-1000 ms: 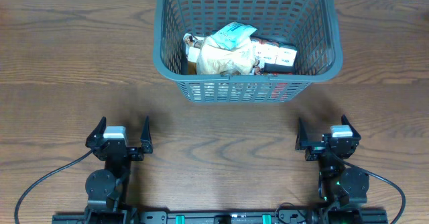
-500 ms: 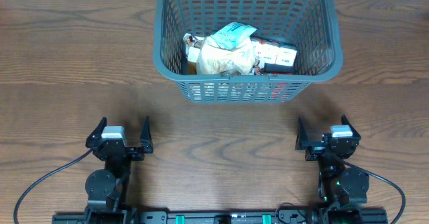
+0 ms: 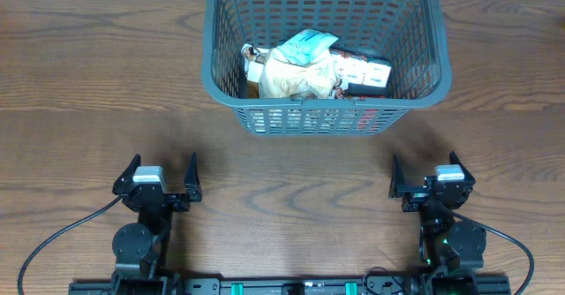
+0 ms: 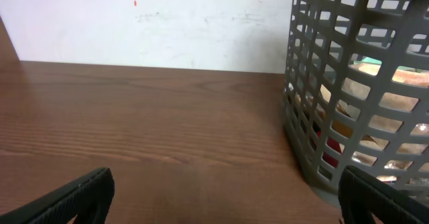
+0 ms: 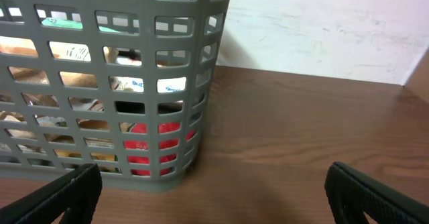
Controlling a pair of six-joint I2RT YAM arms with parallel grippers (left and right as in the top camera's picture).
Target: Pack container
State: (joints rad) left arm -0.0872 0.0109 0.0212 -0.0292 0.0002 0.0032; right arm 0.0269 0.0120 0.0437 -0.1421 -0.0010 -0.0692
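Dark grey lattice container [image 3: 322, 118] at far middle of wooden desk [image 3: 88, 92], holding cream crumpled bag [image 3: 287, 76], teal-white packet [image 3: 307, 43], dark carton [image 3: 364, 70], left gripper [image 3: 163, 167] well apart from container on its near-left, jaws spread, empty, right gripper [image 3: 425, 165] well apart on its near-right, jaws spread, empty

left gripper [image 3: 163, 167]: black pointed fingers, silver-grey block between | right gripper [image 3: 425, 167]: same build | left arm [image 3: 134, 240], right arm [image 3: 466, 240]: black, round joint housings | black cables [image 3: 55, 237] loop out either side | base rail [image 3: 291, 288]: black, teal marks
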